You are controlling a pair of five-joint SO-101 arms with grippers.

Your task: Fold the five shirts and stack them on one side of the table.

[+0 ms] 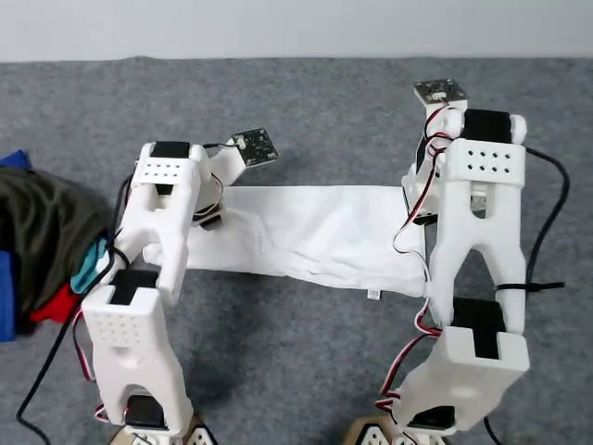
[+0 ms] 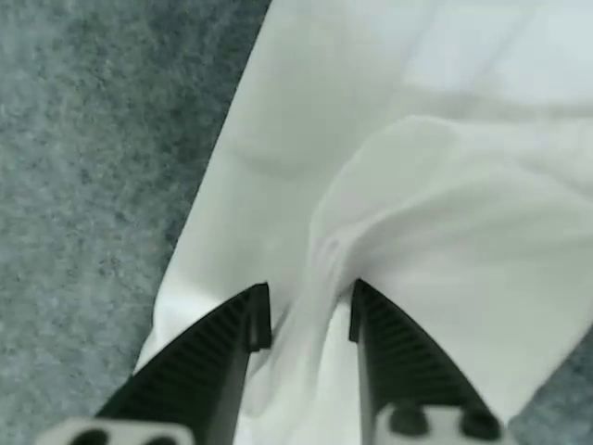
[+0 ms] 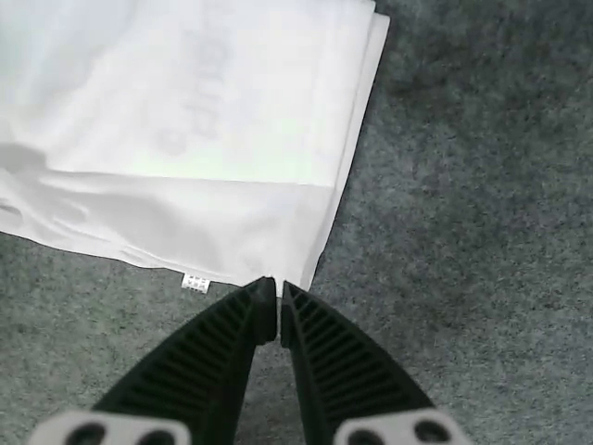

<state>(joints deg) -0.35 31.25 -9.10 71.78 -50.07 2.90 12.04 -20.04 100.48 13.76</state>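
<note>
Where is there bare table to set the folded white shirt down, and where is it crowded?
Bare: the far strip of table beyond the white shirt, and the near patch between the two arm bases. Crowded: the high view's left edge, where the shirt pile lies beside one arm.

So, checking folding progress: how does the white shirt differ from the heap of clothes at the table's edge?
The white shirt lies flat as a long band mid-table; the heap is crumpled. The white shirt is one pale garment; the heap mixes dark olive, blue, red and teal. Both rest on the grey table.
</note>
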